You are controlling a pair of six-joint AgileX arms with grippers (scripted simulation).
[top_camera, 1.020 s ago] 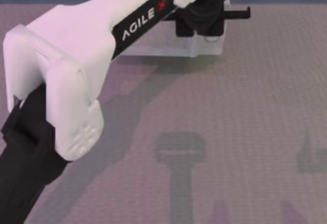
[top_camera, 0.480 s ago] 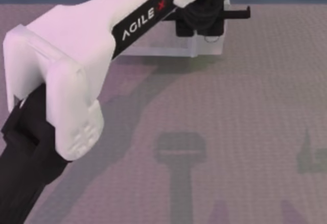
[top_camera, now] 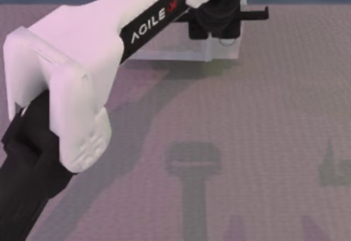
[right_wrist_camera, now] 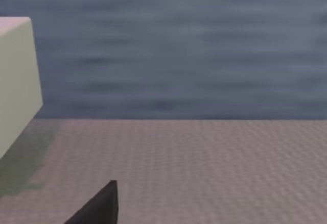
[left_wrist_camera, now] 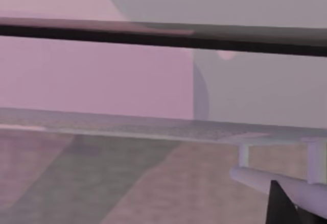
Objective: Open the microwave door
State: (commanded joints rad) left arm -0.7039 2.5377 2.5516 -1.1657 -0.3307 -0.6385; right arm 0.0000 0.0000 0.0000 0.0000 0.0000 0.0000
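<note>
The white microwave (top_camera: 164,51) stands at the table's far edge, mostly covered by my left arm; one round knob (top_camera: 226,41) shows at its front right. My left gripper (top_camera: 215,26) hovers over the front of the box, just left of the knob. In the left wrist view the microwave door (left_wrist_camera: 153,124) is a narrow speckled band, and its pale handle (left_wrist_camera: 255,178) stands off it on two short posts. A black part of the left gripper (left_wrist_camera: 286,208) lies against that handle. No gap shows between door and body. The right gripper (right_wrist_camera: 104,208) is parked away from the microwave (right_wrist_camera: 15,81).
My left arm's big white link (top_camera: 82,60) spans the left half of the top view and hides the table beneath. Arm shadows lie on the purple-grey mat (top_camera: 192,164). A blue-grey wall (right_wrist_camera: 179,45) runs behind the table's far edge.
</note>
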